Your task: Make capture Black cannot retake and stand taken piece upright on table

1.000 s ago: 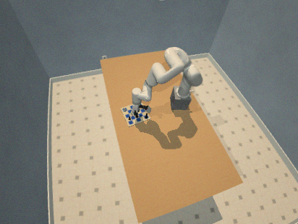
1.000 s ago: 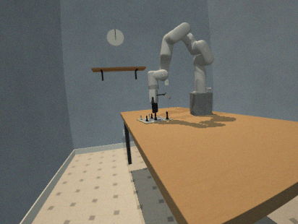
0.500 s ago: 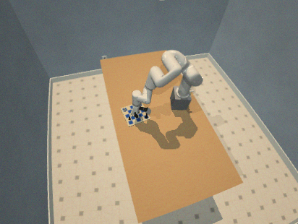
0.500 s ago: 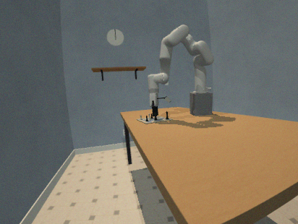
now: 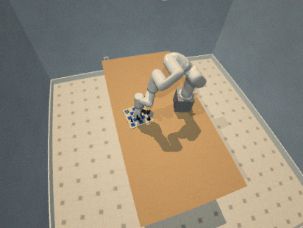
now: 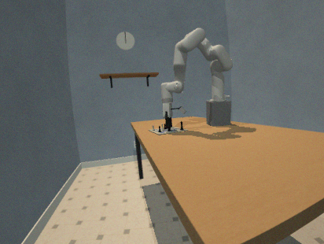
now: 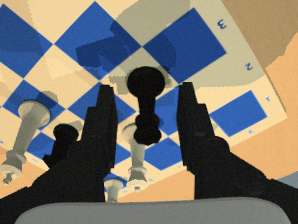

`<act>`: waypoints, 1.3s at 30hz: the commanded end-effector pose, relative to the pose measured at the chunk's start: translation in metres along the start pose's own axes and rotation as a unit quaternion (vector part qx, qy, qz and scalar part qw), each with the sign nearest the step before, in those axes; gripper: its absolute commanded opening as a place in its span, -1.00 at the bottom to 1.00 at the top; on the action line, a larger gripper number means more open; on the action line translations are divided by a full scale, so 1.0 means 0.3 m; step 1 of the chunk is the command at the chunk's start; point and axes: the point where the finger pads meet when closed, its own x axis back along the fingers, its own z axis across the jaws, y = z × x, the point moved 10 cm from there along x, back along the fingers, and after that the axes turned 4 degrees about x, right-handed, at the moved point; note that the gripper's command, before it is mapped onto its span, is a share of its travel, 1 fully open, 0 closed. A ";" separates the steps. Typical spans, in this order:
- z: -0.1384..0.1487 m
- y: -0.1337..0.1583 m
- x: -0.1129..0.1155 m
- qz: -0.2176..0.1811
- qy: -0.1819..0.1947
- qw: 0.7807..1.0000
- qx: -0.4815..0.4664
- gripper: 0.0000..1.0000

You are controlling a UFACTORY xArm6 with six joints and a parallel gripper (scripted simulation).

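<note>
A small blue and cream chessboard (image 5: pixel 137 120) lies near the table's left edge; it also shows in the exterior view (image 6: pixel 167 131). My gripper (image 7: pixel 146 101) hangs low over the board, fingers part open on either side of a black piece (image 7: pixel 145 106), with a gap on each side of it. The piece stands upright on the board. A black pawn (image 7: pixel 64 137) stands to the left, behind my left finger. A white piece (image 7: pixel 27 129) stands at the far left, and another white piece (image 7: pixel 136 156) just below the black piece between my fingers.
The arm's grey base (image 5: pixel 182 101) stands on the table right of the board. The table edge (image 5: pixel 121 125) runs close to the board's left side. A wall shelf (image 6: pixel 128 75) and clock (image 6: pixel 125 40) hang behind.
</note>
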 end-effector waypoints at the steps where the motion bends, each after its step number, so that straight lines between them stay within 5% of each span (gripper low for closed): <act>1: 0.002 0.003 0.003 -0.001 0.001 1.000 0.000 -0.16; 29: 0.002 0.003 0.003 -0.001 0.001 1.000 0.000 -0.16; 30: 0.002 0.003 0.003 -0.001 0.001 1.000 0.000 -1.00; 39: 0.002 0.003 0.003 -0.001 0.001 1.000 0.000 -1.00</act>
